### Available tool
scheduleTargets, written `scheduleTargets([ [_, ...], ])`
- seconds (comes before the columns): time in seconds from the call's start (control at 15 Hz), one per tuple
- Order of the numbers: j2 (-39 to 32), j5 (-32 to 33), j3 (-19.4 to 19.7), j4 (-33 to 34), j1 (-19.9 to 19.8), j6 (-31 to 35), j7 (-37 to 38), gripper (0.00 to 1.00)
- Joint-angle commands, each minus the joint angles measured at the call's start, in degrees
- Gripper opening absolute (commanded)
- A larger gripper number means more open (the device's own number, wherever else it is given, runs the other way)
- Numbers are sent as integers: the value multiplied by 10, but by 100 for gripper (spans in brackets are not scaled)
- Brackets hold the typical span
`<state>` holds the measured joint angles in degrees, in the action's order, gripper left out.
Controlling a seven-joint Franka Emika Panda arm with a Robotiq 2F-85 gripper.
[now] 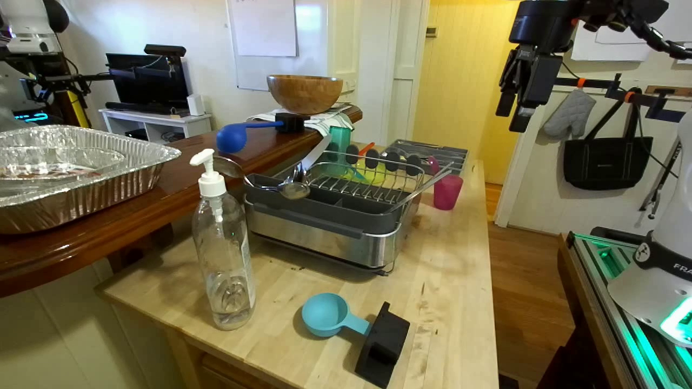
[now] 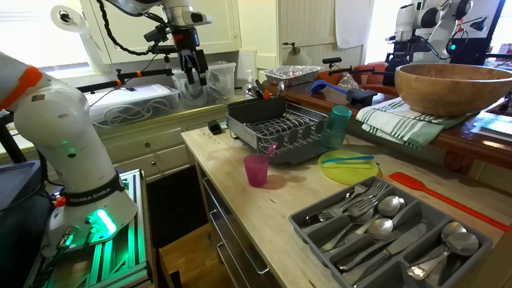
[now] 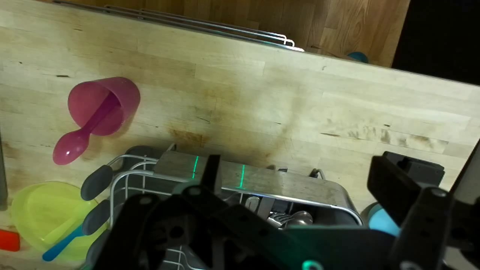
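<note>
Hanging high above the tabletop (image 1: 454,302), hand (image 2: 197,81) has its fingers (image 3: 392,183) spread wide apart, nothing btwn them, no contact w/ anything. Current step looks like an empty-handed hover. Nearest below, per wrist view, is the dish rack (image 3: 285,183): it stands on the tabletop nr the raised ledge (image 1: 184,181), w/ a dark caddy (image 1: 346,213) along one end & cutlery (image 3: 301,217) inside that. Any reach from here would call for a long, steady descent, wrist squared to the rack, fingers kept off the wires.

In the way, I'd say: the rack's tines, plus a long metal handle (image 1: 421,189) slanting out at the corner, and the tall soap bottle (image 1: 221,254) just beside the caddy end. Also nearby: light-blue scoop (image 1: 324,315) on the tabletop, its handle at a black block (image 1: 383,343); pink cup (image 2: 256,172), upright, w/ pink spoon (image 3: 71,146) leaning out.

Teal cup (image 2: 335,130) is right by the rack; can't tell if touching. Then yellow plate (image 2: 346,176) w/ small plastic utensils (image 2: 348,159), red spatula (image 2: 448,196), gray tray (image 2: 427,216) of mixed flatware (image 2: 380,229). Up on the ledge: wooden bowl (image 1: 304,94) on striped towel (image 2: 400,124), blue ladle (image 1: 231,138), foil pan (image 1: 102,186).
</note>
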<state>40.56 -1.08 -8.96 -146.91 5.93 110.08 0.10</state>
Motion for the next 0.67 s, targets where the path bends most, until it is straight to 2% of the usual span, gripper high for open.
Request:
scheduleTargets([
  [0.0, -7, 13, 3, -2, -6, 8, 22, 100],
  [0.27, -10, 17, 23, -31, -44, 42, 62, 100],
  [0.6, -38, 26, 72, -66, -103, 136, 67, 100],
])
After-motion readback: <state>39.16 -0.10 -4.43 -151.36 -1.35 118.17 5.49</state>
